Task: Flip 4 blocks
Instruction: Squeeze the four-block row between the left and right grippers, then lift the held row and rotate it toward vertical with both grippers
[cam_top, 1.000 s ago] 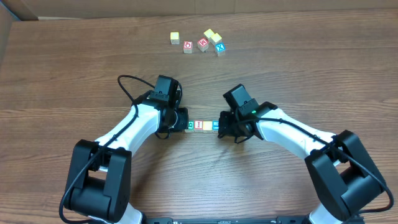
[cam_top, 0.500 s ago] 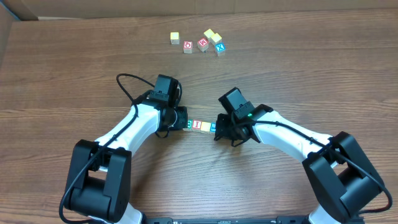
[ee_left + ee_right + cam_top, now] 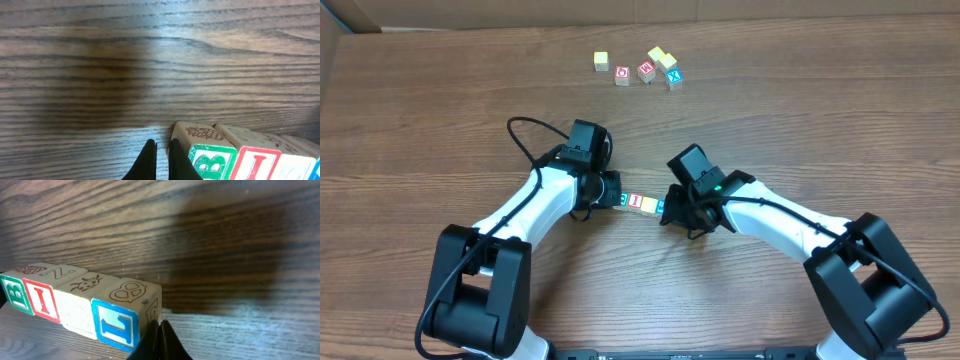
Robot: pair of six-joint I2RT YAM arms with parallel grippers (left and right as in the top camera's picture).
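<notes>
Four blocks in a row on the desk, left pincer closed, empty, beside the green B end, right pincer closed, empty, at the blue L end

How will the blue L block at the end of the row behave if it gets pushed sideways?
The blue L block looks like rigid wood, so it probably won't deform. Flat faces suggest sliding, not rolling. It touches the neighbouring block, so a push would likely move that too.
</notes>
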